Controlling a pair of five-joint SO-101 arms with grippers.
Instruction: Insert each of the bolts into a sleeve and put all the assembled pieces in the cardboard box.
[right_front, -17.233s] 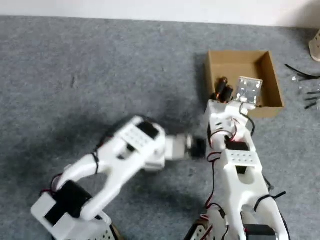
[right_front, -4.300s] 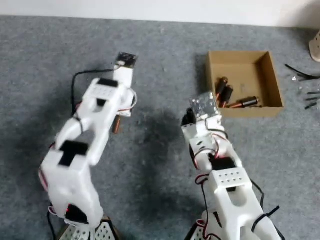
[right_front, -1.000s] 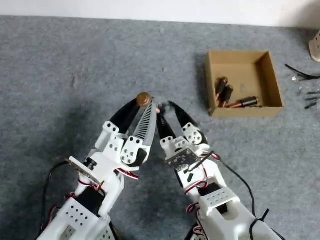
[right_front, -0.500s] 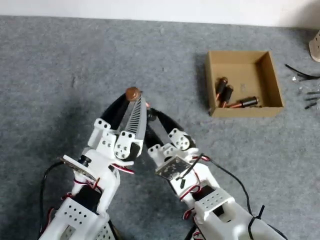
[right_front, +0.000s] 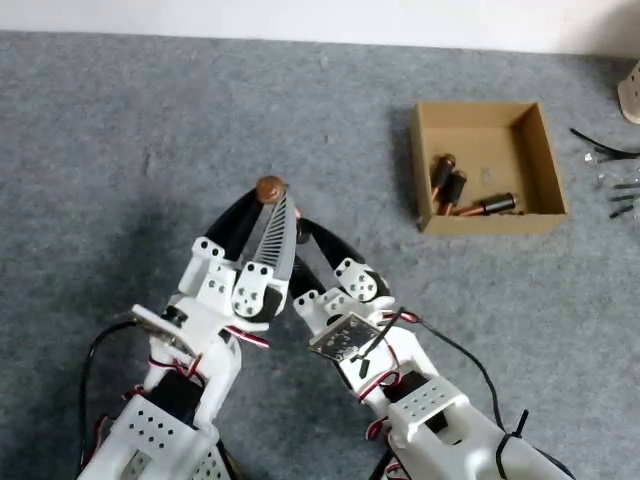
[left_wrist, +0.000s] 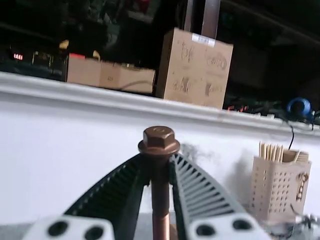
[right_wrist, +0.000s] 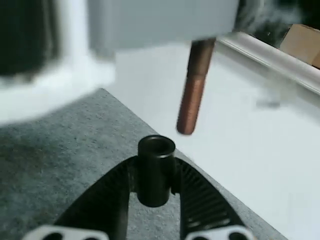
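Observation:
My left gripper (right_front: 268, 200) is shut on a copper bolt (right_front: 268, 188) and holds it upright above the table's middle; in the left wrist view the bolt (left_wrist: 159, 170) stands head up between the fingers (left_wrist: 125, 185). My right gripper (right_front: 302, 228) sits close beside it, shut on a black sleeve (right_wrist: 156, 170) whose open end faces up. In the right wrist view the bolt's shank (right_wrist: 195, 90) hangs just above and slightly beside the sleeve's mouth, not touching it. The cardboard box (right_front: 545, 165) at the back right holds several assembled pieces (right_front: 455, 190).
Grey carpet (right_front: 120, 150) covers the table. Loose black cables and small parts (right_front: 610, 170) lie to the right of the box. A white wall edge runs along the back.
Over the last second both grippers shifted a little to the left together, and the right one closed in under the left. Earlier, the right arm was at the box and the left arm near the middle.

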